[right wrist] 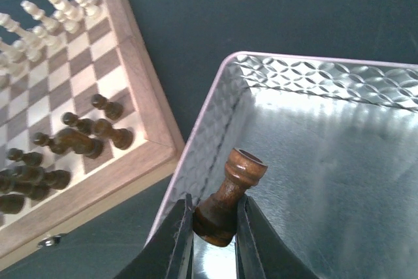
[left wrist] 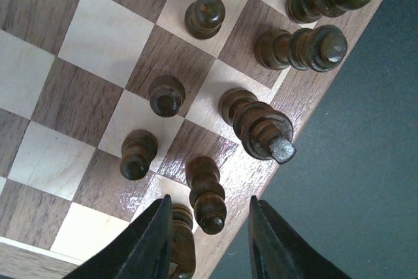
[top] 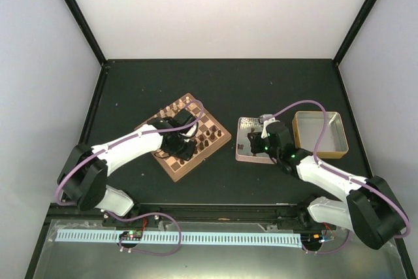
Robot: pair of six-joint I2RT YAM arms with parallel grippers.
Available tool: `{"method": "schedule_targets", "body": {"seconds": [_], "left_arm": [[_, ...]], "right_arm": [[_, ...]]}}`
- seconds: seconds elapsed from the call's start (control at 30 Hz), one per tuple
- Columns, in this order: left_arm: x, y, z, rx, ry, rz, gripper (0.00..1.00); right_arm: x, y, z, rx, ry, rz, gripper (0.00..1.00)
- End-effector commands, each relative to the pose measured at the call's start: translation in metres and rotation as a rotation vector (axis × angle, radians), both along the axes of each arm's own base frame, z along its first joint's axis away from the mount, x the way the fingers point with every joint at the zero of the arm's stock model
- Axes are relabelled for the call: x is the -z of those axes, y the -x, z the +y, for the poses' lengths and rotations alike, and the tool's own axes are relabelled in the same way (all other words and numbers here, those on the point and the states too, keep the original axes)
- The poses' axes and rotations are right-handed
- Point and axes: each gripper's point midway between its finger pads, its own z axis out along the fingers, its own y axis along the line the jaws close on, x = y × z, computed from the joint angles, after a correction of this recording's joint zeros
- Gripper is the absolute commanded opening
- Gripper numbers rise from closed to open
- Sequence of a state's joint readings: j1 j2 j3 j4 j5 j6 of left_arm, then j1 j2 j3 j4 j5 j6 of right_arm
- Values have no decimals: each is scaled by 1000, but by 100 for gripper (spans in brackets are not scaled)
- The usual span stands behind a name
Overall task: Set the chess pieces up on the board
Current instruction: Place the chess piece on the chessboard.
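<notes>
The board [right wrist: 145, 83] lies left of the middle of the worktop [top: 261, 89]. The dark pieces [left wrist: 166, 95] stand in rows along its near right edge. The pale pieces [right wrist: 59, 1] line the far edge. The left gripper [left wrist: 209, 210] hangs over the dark rows with its fingers apart, so the piece between them stands on its own. The right gripper [right wrist: 214, 199] is closed tight on a dark rook [right wrist: 236, 181] over the silver tin [right wrist: 313, 73], probably to carry it to the board.

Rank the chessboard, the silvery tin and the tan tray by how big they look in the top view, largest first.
1. board
2. tan tray
3. silvery tin; the right arm hides part of it, so its place below the tray is less sure.
</notes>
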State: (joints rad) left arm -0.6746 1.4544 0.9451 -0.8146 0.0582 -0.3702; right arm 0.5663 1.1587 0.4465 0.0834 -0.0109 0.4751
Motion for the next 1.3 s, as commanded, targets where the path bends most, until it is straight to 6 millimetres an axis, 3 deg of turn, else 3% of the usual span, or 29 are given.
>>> {"method": "schedule_targets", "body": {"seconds": [0.0,0.17,0.33,0.53,0.7,0.83,0.97,1.17,1.27], "left_arm": [[-30,-6,-10,0,69,-61,38],[-70,-12,-12,-16,153,-160,43],[-126,-21,-19,-35,329,-346,47],[-195,-14,-45,12,704,-537,59],[-240,4,-73,103,975,-500,72],[-236,8,-87,141,987,-364,74],[-236,26,-97,240,1032,-208,72],[-237,43,-96,319,1093,-103,46],[-237,49,-96,339,1118,-72,39]], "right_arm": [[-27,1,15,-85,-70,-93,9],[-57,11,39,-249,-149,-192,9],[-95,28,63,-424,-264,-293,9],[-133,60,90,-665,-414,-336,9],[-157,86,106,-846,-483,-351,9],[-168,108,118,-986,-506,-350,9],[-177,122,123,-1076,-530,-349,9],[-181,126,124,-1113,-536,-351,9],[-179,126,125,-1115,-529,-341,9]]}}
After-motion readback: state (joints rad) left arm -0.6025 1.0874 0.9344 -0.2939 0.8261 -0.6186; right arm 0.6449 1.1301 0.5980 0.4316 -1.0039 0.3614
